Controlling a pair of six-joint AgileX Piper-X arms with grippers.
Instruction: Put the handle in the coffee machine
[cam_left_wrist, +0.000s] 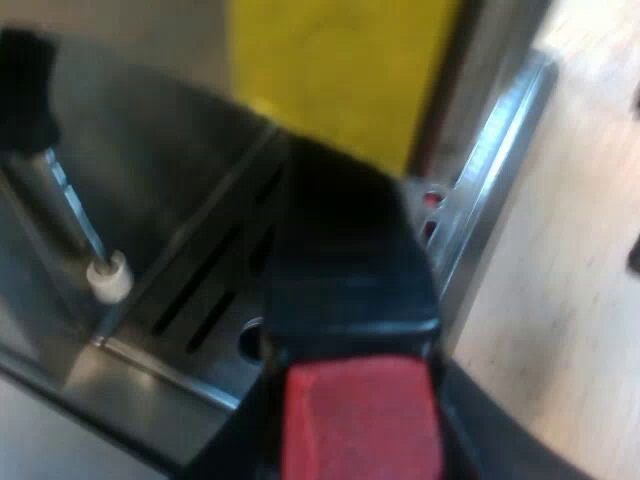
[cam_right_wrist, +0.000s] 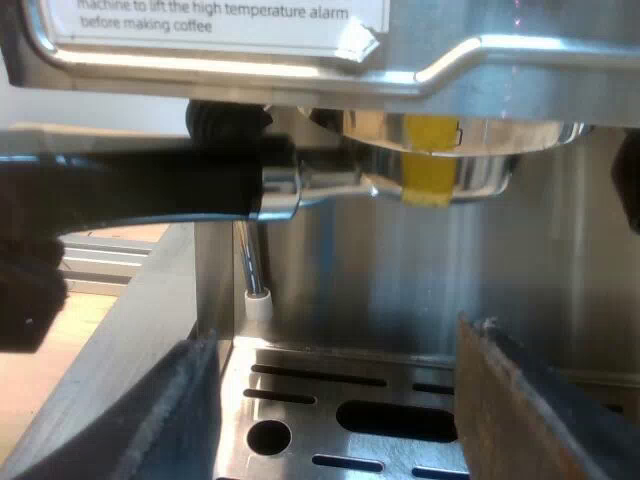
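The holder (cam_right_wrist: 440, 170) sits up against the espresso machine's (cam_right_wrist: 250, 60) brew head, its dark handle (cam_right_wrist: 150, 190) reaching sideways above the drip tray (cam_right_wrist: 300, 400). The left pincer (cam_left_wrist: 355, 432) clamps the handle near its red end (cam_left_wrist: 360, 405). The right pincer (cam_right_wrist: 335, 345) gapes wide, holding nothing, facing the tray.

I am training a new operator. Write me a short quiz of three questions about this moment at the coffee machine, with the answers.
1. True or false: the metal holder is up at the brew head of the machine.
2. What hangs just below the holder's handle? A) a mug B) the steam wand C) a tamper
3. Fill in: the right gripper is ____ over the drip tray.
Key: 1 true; 2 B; 3 open.
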